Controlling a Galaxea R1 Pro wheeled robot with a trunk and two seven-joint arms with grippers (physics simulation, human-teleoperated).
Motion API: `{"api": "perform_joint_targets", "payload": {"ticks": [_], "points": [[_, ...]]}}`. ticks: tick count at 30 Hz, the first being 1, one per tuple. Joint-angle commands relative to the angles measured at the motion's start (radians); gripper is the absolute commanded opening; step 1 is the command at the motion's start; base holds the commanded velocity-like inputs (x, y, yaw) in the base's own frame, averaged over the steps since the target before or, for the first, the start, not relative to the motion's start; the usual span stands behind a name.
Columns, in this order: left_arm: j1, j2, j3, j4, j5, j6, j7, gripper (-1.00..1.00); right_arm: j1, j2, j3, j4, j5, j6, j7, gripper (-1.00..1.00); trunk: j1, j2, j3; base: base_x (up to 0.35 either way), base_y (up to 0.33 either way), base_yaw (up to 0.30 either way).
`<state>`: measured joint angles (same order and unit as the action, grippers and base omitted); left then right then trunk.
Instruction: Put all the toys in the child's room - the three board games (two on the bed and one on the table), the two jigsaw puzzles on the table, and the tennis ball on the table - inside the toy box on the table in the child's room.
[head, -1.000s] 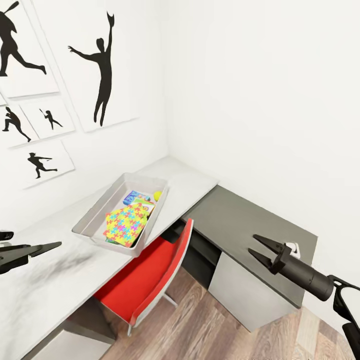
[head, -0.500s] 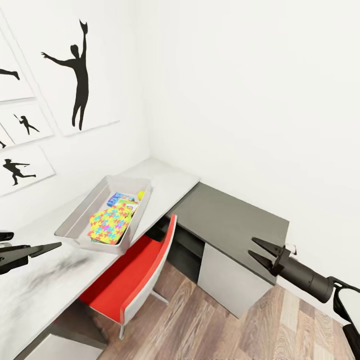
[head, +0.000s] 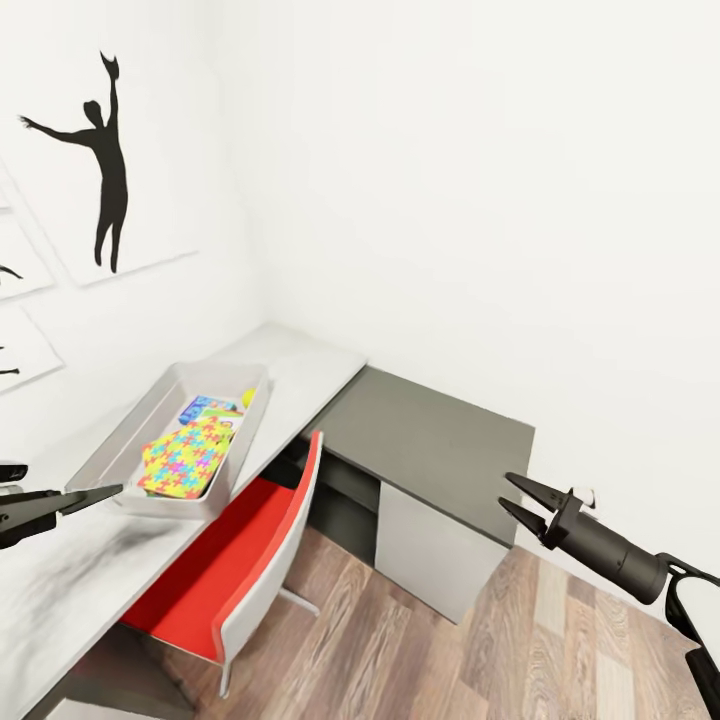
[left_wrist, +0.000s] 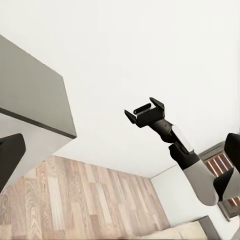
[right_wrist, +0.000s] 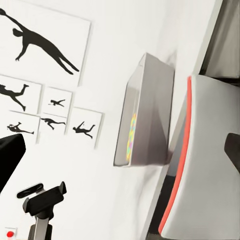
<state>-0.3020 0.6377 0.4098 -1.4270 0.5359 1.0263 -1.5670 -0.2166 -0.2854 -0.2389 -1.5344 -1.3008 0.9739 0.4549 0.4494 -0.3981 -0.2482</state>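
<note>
While both tools sit apart and empty, left tool (head: 105, 491) frame-left, right tool (head: 520, 498) lower right, toy box (head: 110, 447) on counter (head: 300, 365) holds jigsaw puzzle (head: 185, 459), red chair (head: 240, 560) below.

Matt grey plastic toy box (head: 128, 436), smooth matt table (head: 420, 430), wood-plank floor (head: 400, 640), glossy red chair (head: 215, 575).

1. Head view: high, looking down across the desk (head: 300, 370) corner toward the white wall.
2. Left wrist view: faces across the floor; shares the dark desk end.
3. Right wrist view: faces the picture wall; shares bin (right_wrist: 150, 110) and chair (right_wrist: 205, 160).
</note>
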Motion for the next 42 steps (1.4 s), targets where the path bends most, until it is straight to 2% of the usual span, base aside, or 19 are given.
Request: {"api": "perform_joint_targets", "payload": {"ticks": [1,12,18,23,29,31,35,42], "points": [[-0.001,0.0,0.001,0.0,0.0,0.011,-0.004,1.0,-0.001,0.0,-0.001,0.0,0.006,0.004,0.007,1.0,0.001,-0.002,-0.001,-0.002,0.0,-0.22],[0.0,0.0,0.001,-0.001,0.002,0.011,-0.004,1.0,-0.001,0.0,0.0,0.001,0.011,0.003,0.007,1.0,0.001,-0.002,0.013,0.0,0.0,-0.22],[0.0,0.0,0.001,0.0,0.003,0.011,-0.004,1.0,-0.001,0.001,0.0,0.015,0.054,0.001,0.023,1.0,0.001,-0.002,0.02,0.0,0.0,-0.22],[0.0,0.0,0.002,-0.001,0.004,0.011,-0.004,1.0,-0.001,0.0,0.001,0.03,0.065,-0.022,0.064,1.0,0.001,-0.002,0.027,0.0,0.0,-0.22],[0.0,0.0,0.001,-0.001,0.004,0.011,-0.004,1.0,-0.001,0.0,0.003,0.082,0.074,-0.041,0.075,1.0,0.001,-0.002,0.034,0.0,0.0,-0.22],[0.0,0.0,0.001,-0.001,0.004,0.011,-0.004,1.0,-0.001,0.0,0.004,0.098,0.096,-0.046,0.077,1.0,0.001,-0.002,0.037,0.0,0.0,-0.22],[0.0,0.0,0.001,-0.001,0.004,0.011,-0.004,1.0,-0.001,0.001,0.006,0.124,0.171,-0.07,0.113,1.0,0.001,-0.002,0.042,0.0,0.0,-0.22],[0.0,0.0,0.001,-0.001,0.005,0.011,-0.004,1.0,-0.001,0.002,0.009,0.19,0.318,-0.158,0.267,1.0,0.001,-0.002,0.05,0.0,0.0,-0.22]]}}
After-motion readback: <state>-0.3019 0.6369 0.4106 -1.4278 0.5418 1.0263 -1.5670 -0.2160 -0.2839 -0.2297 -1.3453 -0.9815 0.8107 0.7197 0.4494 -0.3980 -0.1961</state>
